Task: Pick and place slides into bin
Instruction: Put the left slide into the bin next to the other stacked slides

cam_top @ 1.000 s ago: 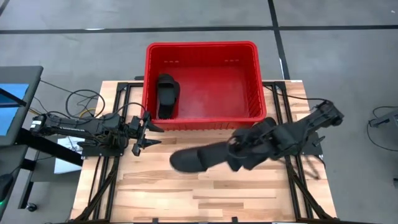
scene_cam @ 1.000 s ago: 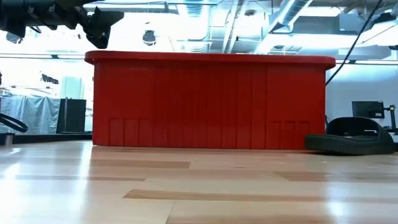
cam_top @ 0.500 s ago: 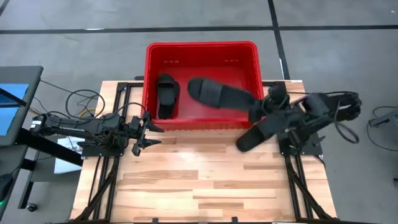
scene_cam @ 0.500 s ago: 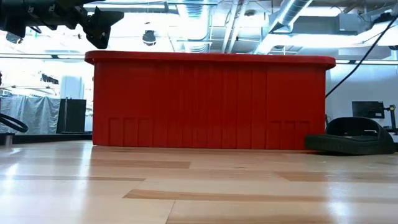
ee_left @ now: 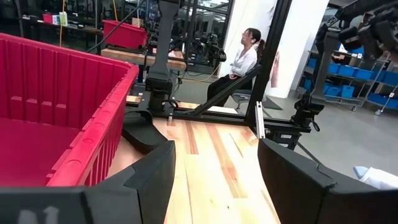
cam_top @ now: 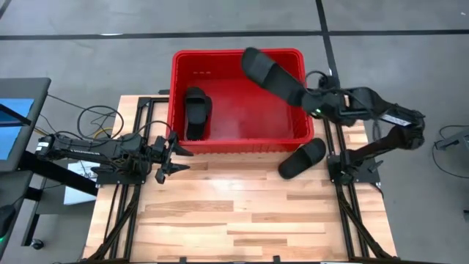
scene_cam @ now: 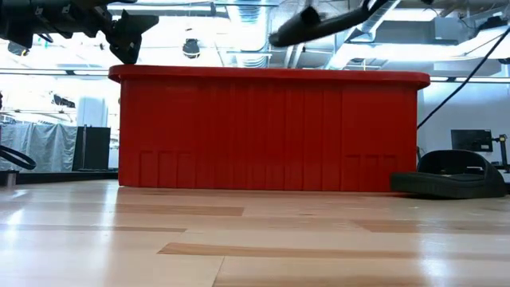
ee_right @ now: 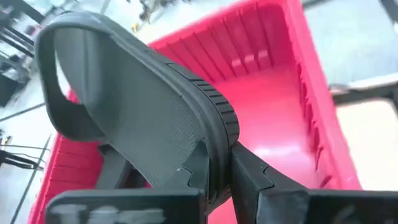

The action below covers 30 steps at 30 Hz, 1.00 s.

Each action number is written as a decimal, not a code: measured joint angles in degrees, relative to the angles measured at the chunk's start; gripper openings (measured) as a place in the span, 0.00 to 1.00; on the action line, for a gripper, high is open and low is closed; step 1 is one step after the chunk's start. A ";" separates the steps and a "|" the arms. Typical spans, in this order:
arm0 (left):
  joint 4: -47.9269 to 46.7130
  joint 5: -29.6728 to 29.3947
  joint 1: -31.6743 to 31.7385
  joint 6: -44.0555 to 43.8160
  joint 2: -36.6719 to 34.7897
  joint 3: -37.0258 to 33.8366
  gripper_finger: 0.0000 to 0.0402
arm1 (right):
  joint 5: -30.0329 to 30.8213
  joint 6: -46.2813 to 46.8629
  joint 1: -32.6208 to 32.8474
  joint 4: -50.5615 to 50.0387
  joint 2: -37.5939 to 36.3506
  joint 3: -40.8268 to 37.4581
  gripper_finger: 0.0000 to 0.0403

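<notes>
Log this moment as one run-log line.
right gripper: shut on slide, above bin | left gripper: open, idle beside bin | one slide in bin | another on table

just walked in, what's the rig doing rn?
Loading black slides into the red bin. The right pincer is shut on one slide, held in the air over the bin's far right corner. One slide already lies inside at the bin's left. Another slide rests on the table just outside the bin's near right corner. The left pincer waits open by the bin's near left corner.
</notes>
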 joint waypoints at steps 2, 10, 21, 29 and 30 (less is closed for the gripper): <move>0.00 0.00 0.02 -0.32 -0.02 0.00 0.54 | -3.33 0.29 -2.06 1.25 1.42 0.00 0.05; 0.00 -0.49 0.02 -2.75 0.00 0.00 0.54 | -9.69 7.99 -5.27 -0.68 6.49 -0.02 0.05; 0.00 -1.86 0.02 -2.62 0.00 0.00 0.54 | -22.87 16.91 -11.59 -11.30 10.52 -0.02 0.05; -1.25 -1.92 0.02 -0.38 0.00 0.00 0.54 | -23.82 8.40 -18.19 -10.63 14.26 -0.04 0.05; -1.22 -1.92 0.02 -0.39 -0.01 0.00 0.54 | -23.79 7.38 -18.72 -9.78 14.57 -0.04 0.05</move>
